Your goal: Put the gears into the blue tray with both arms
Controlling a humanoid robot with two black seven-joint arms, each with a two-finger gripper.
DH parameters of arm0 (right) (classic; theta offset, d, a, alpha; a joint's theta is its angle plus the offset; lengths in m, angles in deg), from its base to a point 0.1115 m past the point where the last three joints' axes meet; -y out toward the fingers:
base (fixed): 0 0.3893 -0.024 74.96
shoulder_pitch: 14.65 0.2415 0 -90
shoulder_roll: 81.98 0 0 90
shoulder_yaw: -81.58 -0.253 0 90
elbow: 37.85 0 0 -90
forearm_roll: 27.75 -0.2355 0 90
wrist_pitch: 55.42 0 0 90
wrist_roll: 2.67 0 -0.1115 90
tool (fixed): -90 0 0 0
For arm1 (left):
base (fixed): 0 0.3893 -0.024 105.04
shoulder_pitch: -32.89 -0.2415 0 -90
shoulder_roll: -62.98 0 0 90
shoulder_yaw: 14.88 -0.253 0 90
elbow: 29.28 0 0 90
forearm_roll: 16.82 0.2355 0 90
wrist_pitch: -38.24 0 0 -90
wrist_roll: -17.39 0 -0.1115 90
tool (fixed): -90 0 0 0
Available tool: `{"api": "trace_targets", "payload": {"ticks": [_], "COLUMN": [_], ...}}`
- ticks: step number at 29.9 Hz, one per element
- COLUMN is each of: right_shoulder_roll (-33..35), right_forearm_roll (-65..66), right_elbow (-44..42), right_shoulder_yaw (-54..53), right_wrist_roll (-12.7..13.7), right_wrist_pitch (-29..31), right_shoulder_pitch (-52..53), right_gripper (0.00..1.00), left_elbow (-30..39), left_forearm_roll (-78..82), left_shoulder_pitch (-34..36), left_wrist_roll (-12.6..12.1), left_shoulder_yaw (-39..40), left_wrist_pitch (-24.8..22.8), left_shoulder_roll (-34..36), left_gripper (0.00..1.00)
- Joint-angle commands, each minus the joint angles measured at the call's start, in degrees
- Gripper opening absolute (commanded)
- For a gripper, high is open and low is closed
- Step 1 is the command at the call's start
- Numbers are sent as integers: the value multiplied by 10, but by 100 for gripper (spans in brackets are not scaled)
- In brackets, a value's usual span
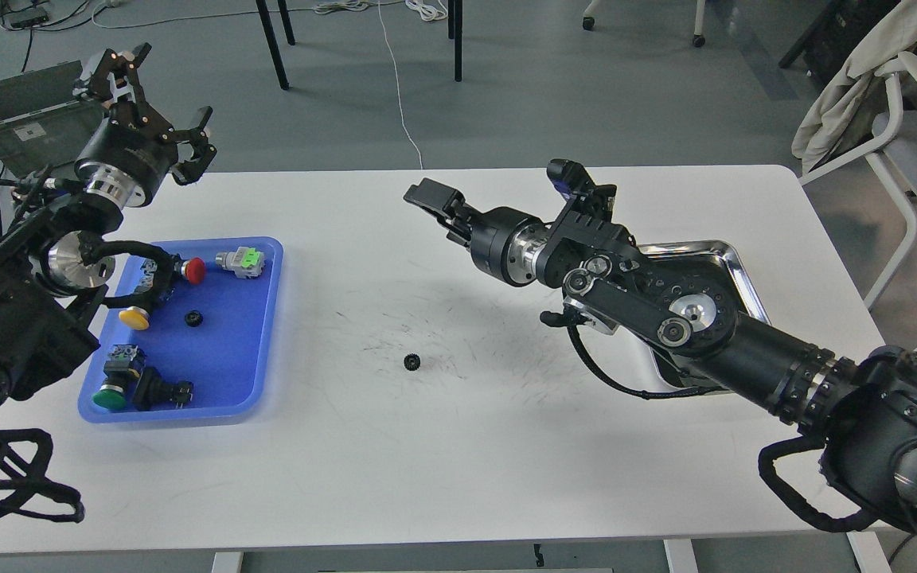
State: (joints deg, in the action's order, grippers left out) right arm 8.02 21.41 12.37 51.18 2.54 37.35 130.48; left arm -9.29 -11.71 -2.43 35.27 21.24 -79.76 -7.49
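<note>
One small black gear (411, 362) lies alone on the white table near its middle, touched by nothing. A second gear (193, 319) rests inside the blue tray (228, 366) at the table's left. My right gripper (438, 208) is raised well above and behind the loose gear, pointing left, open and empty. High over the table's back left corner, beyond the tray, my left gripper (158, 99) has its claws spread open and holds nothing.
The blue tray also holds push-buttons with red (195, 270), yellow (134, 318) and green (110, 398) caps, and a grey-green part (241, 260). A steel tray (737, 259) sits at the right, partly behind my right arm. A grey box (25, 111) stands off the table's left.
</note>
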Motion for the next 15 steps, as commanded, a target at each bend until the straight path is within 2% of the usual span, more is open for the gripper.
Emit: {"api": "trace_targets", "payload": {"ticks": [1,5,9,12,15], "right_shoulder_roll": [0,67,142,191,221], "right_forearm_roll": [-74,-184,-279,-354,-414], "right_elbow": [1,1,1,0,0], "right_shoulder_yaw": [-73,-147,-186,-226,-270], "right_wrist_roll": [1,1,1,0,1], "right_wrist_pitch": [2,18,36,64,86], "right_shoulder_pitch": [-5,-21,-36,-66,-103], "right_gripper": [93,93,93,93,93], "left_elbow": [24,129,326,462,568], "left_forearm_roll": [44,140,263,349,452], "left_shoulder_pitch": [31,46,45,40,36], "left_wrist_roll": [-2,-6,-7,-35,-54], "left_shoulder_yaw": [-46,-109,-159,-177,-185], "left_wrist_pitch": [0,7,52,73,98], "left_shoulder_roll": [15,57,137,187,213], "left_gripper": [98,98,98,98,98]}}
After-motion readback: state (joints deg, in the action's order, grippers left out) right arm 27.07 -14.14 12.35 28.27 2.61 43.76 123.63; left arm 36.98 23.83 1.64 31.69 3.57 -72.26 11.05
